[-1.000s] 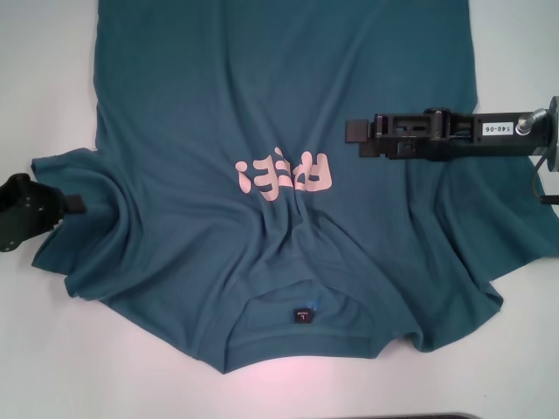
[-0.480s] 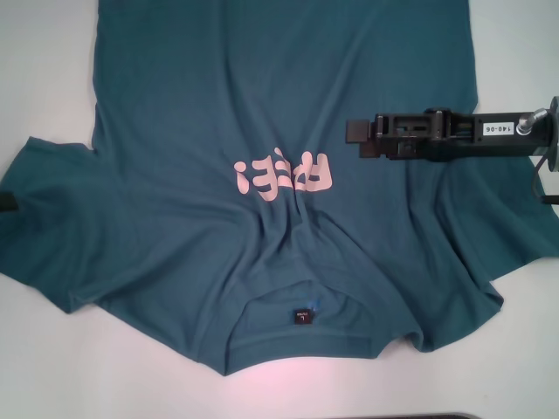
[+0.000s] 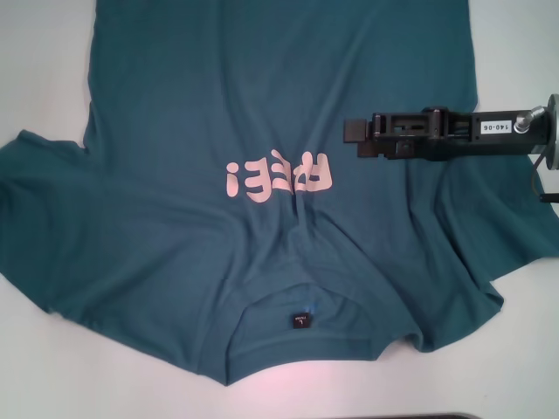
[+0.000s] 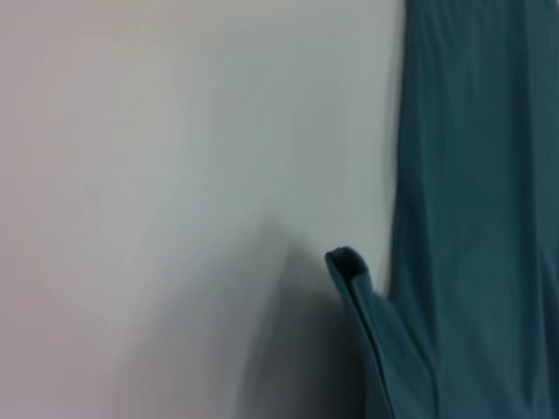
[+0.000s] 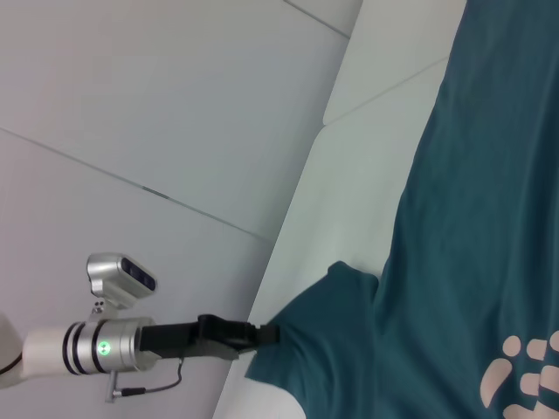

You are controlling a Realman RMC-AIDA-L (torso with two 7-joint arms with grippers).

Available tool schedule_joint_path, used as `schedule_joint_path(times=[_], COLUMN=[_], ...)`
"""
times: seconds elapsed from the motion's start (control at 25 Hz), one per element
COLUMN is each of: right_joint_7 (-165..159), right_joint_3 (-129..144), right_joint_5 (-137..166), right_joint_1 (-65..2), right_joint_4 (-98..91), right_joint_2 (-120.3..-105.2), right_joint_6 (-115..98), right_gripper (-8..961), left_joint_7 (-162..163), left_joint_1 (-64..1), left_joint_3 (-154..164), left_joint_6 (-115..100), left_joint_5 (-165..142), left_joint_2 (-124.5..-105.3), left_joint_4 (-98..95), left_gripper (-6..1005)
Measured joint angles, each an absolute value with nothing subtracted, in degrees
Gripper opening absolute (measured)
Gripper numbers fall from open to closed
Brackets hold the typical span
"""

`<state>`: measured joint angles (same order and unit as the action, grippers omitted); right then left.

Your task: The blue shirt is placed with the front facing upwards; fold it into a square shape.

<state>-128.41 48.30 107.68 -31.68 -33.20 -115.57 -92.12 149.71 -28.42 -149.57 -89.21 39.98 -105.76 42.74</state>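
Pinching a sleeve hem of the wrinkled, soft blue shirt (image 3: 262,87), left hand (image 5: 262,333); right hand (image 3: 352,131) (grip unreadable) above its chest.

We see a white tabletop (image 3: 52,70), smooth and evenly lit, with a faint pink glow on its near edge. Beyond its rounded rim, in the right wrist view, a pale grey floor (image 5: 131,105) spreads out, crossed by thin dark seams. A soft shadow lies on the tabletop in the left wrist view.
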Motion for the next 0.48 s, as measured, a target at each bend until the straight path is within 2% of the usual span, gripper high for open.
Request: schedule_joint_path(times=[0.48], right_joint_7=[-128.41], right_joint_3=[48.29], right_joint_5=[107.66], right_joint_1=[-31.80], right_joint_4=[-33.05], right_joint_2=[-115.57], right_joint_6=[-92.11], right_gripper=[852], left_joint_7=[151.43], left_joint_1=[-29.26], left_joint_3=[-149.54], left_joint_6=[-90.65], left_joint_5=[39.71], left_joint_2=[-104.91], left_joint_4=[45.56], left_gripper=[14])
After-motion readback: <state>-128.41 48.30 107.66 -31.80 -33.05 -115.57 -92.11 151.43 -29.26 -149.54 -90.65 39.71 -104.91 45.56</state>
